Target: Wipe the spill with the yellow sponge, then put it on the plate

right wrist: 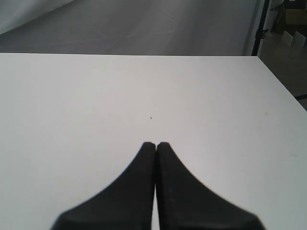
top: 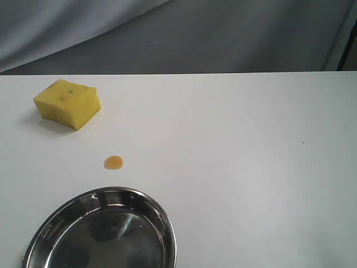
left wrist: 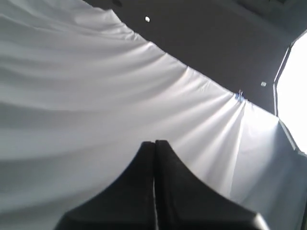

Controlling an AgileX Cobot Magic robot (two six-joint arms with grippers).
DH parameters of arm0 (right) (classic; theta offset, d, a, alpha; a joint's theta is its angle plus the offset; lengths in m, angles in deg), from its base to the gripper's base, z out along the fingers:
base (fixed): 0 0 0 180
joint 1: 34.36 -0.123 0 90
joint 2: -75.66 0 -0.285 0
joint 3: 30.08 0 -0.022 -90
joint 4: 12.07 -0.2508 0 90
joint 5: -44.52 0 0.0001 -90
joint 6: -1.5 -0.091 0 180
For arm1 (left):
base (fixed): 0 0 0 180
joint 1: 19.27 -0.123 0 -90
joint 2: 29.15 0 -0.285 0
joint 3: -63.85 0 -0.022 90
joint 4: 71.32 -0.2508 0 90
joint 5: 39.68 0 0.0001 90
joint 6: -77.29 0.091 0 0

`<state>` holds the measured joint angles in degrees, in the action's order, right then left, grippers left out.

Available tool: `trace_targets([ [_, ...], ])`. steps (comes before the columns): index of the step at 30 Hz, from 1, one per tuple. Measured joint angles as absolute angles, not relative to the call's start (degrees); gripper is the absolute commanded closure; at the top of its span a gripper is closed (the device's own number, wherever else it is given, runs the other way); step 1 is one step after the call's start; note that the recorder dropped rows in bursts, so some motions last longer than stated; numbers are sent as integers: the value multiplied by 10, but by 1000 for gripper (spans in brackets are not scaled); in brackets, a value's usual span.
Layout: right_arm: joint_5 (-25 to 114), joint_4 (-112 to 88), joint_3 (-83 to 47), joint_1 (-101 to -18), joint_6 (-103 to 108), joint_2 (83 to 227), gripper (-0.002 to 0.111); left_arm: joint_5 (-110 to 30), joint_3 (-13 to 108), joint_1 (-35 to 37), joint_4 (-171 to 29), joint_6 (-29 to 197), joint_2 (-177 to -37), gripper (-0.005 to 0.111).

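Observation:
The yellow sponge lies on the white table at the far left of the exterior view. Nearer the front, the small orange spill marks the table between the sponge and the steel plate, which sits at the front left edge. Neither arm shows in the exterior view. My left gripper is shut with nothing in it and faces a white draped cloth. My right gripper is shut and empty over bare white table; none of the task's things show in either wrist view.
A grey-white cloth backdrop hangs behind the table's far edge. A tiny dark speck marks the table on the right. The table's right edge and a dark stand show in the right wrist view.

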<state>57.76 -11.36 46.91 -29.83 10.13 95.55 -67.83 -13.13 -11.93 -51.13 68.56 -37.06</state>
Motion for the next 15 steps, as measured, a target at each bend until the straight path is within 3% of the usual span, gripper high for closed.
trace_targets([
  [15, 578, -114, 469, -298, 101, 956, 108, -753, -131, -119, -606, 629, -371, 107],
])
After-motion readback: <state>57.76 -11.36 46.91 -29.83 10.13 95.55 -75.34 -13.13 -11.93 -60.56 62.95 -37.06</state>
